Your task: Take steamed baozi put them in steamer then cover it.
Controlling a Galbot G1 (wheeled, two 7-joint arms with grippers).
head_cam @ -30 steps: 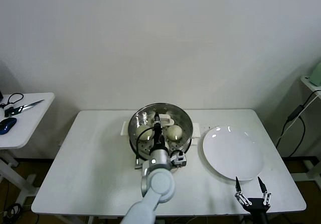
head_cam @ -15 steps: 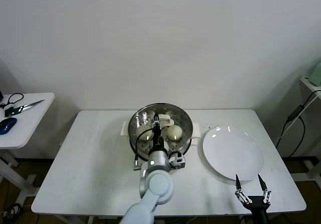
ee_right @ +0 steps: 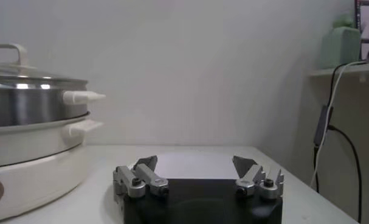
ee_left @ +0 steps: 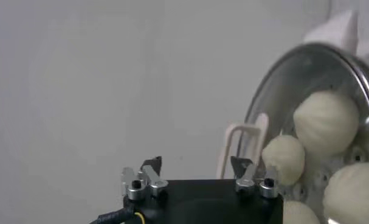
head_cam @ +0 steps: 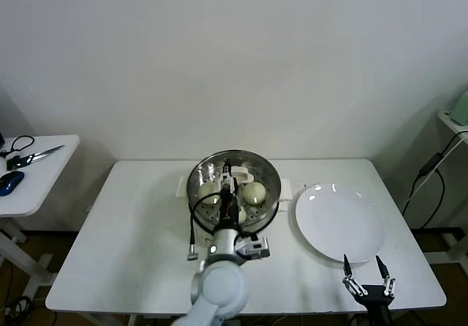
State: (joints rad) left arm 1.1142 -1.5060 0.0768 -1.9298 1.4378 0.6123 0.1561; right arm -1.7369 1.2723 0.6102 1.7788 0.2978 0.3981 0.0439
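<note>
The steamer point(head_cam: 275, 188) stands at the table's back centre on its cream cooker base point(ee_right: 32, 164). The glass cover point(head_cam: 219, 167) rests on it, also seen as a cover point(ee_right: 26, 78) from the side. Through the glass show pale baozi point(head_cam: 210, 192) point(head_cam: 254, 191), and as baozi point(ee_left: 326, 122) point(ee_left: 283, 158) in the left wrist view. My left gripper point(head_cam: 231, 202) point(ee_left: 196, 166) is open just short of the cover's handle point(ee_left: 242, 146), holding nothing. My right gripper point(head_cam: 368, 281) point(ee_right: 195, 164) waits open at the table's front right.
A flat white plate point(head_cam: 340, 222) lies right of the steamer, just beyond the right gripper. A side table point(head_cam: 44, 187) at the left carries scissors point(head_cam: 33, 154) and a mouse point(head_cam: 11, 182). Cables point(head_cam: 431, 172) hang at the far right.
My left gripper has opened and let go of the cover's handle, and the left arm has drawn back towards me. The cover stays on the steamer. The right arm has hardly moved.
</note>
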